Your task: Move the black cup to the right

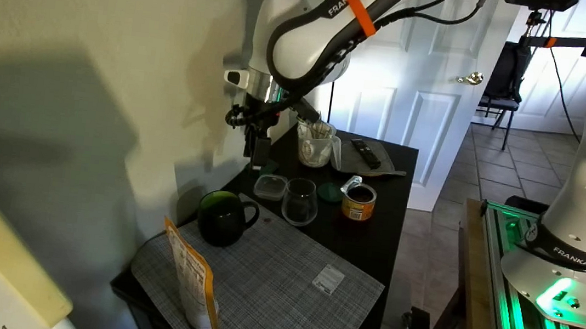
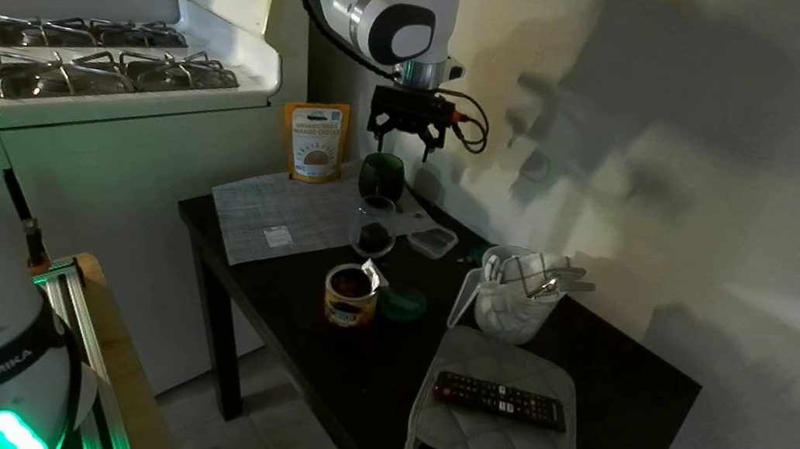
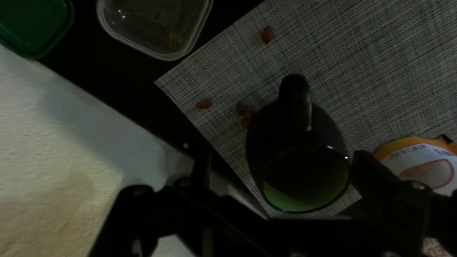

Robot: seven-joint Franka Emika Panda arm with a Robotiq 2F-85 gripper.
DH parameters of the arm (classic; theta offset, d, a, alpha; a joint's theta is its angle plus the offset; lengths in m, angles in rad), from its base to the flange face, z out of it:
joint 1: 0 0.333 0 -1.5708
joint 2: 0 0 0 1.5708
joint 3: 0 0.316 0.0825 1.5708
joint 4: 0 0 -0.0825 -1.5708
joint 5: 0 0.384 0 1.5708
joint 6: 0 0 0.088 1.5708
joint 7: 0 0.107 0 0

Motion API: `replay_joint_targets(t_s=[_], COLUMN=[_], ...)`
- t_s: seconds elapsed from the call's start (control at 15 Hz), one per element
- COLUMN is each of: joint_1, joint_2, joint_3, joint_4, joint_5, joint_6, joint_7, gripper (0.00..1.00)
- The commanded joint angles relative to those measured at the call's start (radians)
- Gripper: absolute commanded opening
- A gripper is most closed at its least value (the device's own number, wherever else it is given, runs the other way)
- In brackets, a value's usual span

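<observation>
Dark desk [image 2: 628,409] up against wall [image 1: 193,21]; black mug [image 1: 221,222] sits on woven placemat [image 1: 278,295], near wall-side edge. Gripper [image 2: 403,153] hovers nearby, higher up, jaws wide, nothing gripped yet: probably spread to straddle mug's rounded body.

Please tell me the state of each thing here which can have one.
Gripper: open, empty
Black mug: upright, uncovered
Stemless glass: upright
Can: open, foil peeled up
Mango pouch: standing, sealing unclear
Plastic container: uncovered
Pitcher: upright, filled
Remote control: face up
White door: open
</observation>
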Motion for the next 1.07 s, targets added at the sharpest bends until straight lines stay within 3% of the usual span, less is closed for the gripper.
replay_joint_targets(t_s=[0.0,0.33,0.6,1.0], joint_1=[-0.044,-0.051,-0.05,-0.034], joint_2=[0.054,0.113,0.154,0.183], joint_3=[0.074,0.11,0.111,0.092], joint_4=[-0.007,-0.005,0.004,-0.002], joint_5=[0.057,0.042,0.026,-0.035], joint_6=[0.024,0.078,0.054,0.177], joint_7=[-0.032,-0.009,0.017,0.061], gripper=[1.0,1.0,1.0,0.9])
